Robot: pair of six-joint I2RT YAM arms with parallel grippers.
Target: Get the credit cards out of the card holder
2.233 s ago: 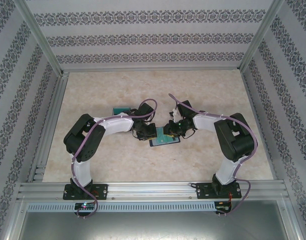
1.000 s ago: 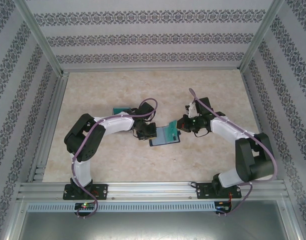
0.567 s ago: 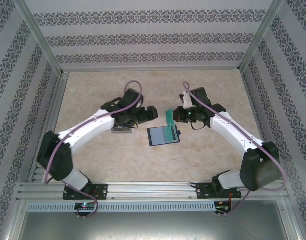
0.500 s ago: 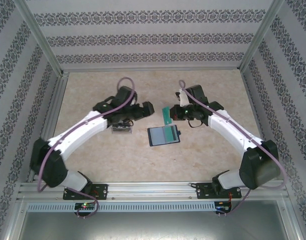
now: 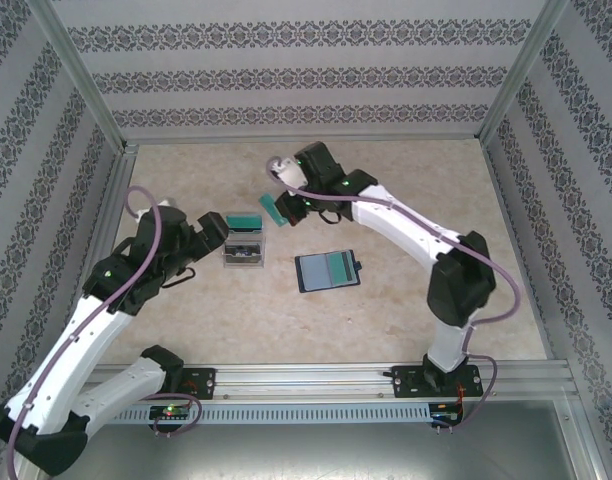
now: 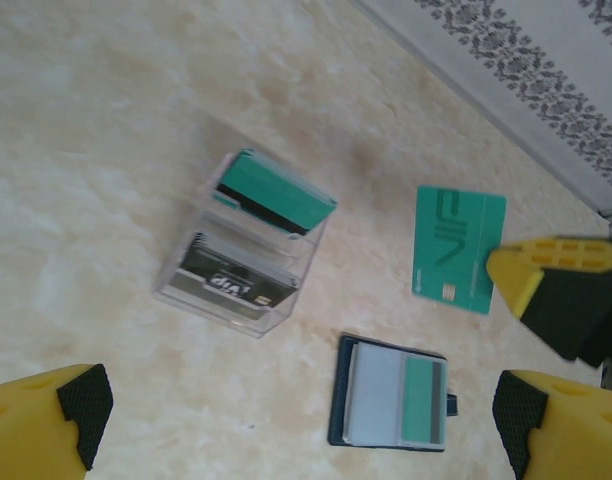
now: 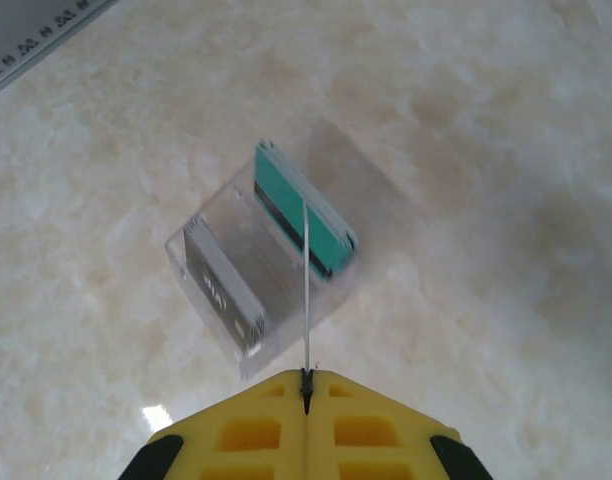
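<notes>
The right gripper (image 7: 306, 381) has carried a teal card (image 6: 461, 250) away from the card holder (image 5: 328, 270) and now pinches it on edge just to the right of the clear box (image 5: 244, 243). The left gripper (image 5: 204, 236) has drawn back to the box's left, its jaws wide apart and empty. The holder lies open to the right of the box with what looks like another card in its pocket, so more probably remains to pull.

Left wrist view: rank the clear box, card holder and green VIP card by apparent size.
1. clear box, plainly largest.
2-3. card holder and green VIP card look about alike. The card is held up by the right gripper, so nearness to the camera may inflate it. Not ranking these two.
</notes>
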